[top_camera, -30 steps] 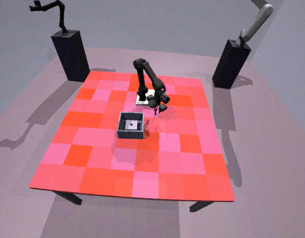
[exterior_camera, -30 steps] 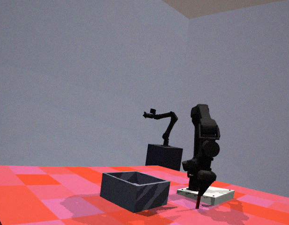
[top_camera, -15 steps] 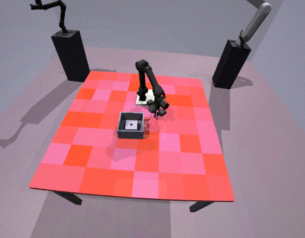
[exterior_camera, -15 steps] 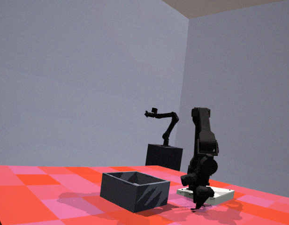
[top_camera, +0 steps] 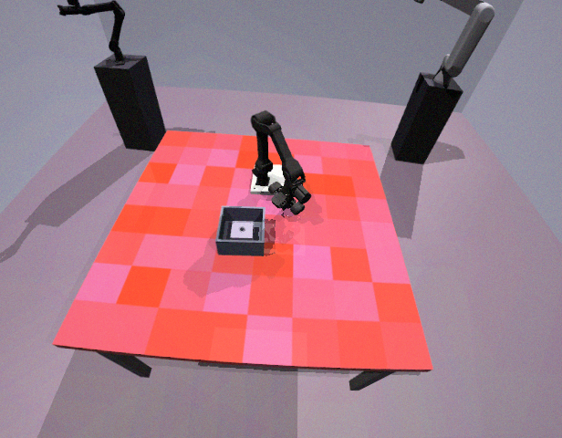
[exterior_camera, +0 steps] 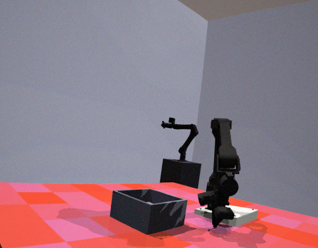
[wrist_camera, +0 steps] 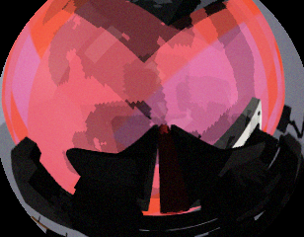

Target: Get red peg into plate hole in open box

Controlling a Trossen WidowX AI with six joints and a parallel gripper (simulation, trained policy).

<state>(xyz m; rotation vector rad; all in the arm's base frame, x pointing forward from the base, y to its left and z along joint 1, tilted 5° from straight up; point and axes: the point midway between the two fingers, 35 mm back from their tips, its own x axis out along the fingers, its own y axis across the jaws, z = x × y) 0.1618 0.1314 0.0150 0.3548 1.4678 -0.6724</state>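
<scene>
My gripper (top_camera: pixel 286 213) (exterior_camera: pixel 215 226) (wrist_camera: pixel 165 128) is low over the table, beside the box, with its tips close to the table top. The fingers are around the red peg (wrist_camera: pixel 173 183) but not yet shut on it, which shows dark red between them in the wrist view. The fingers hide the peg in the top and exterior views. The open dark grey box (top_camera: pixel 240 248) (exterior_camera: pixel 129 213) stands on the table, to the gripper's left in the top and exterior views. The light plate (top_camera: pixel 235 234) at its bottom has a dark round hole (top_camera: pixel 242 229), with no peg in it.
The arm's white base plate (top_camera: pixel 259 191) (exterior_camera: pixel 244 220) (wrist_camera: pixel 249 125) lies just behind the gripper. The box walls stand up on all sides of the plate. Two other arms stand on dark pedestals (top_camera: pixel 130 103) (top_camera: pixel 425 118) beyond the table.
</scene>
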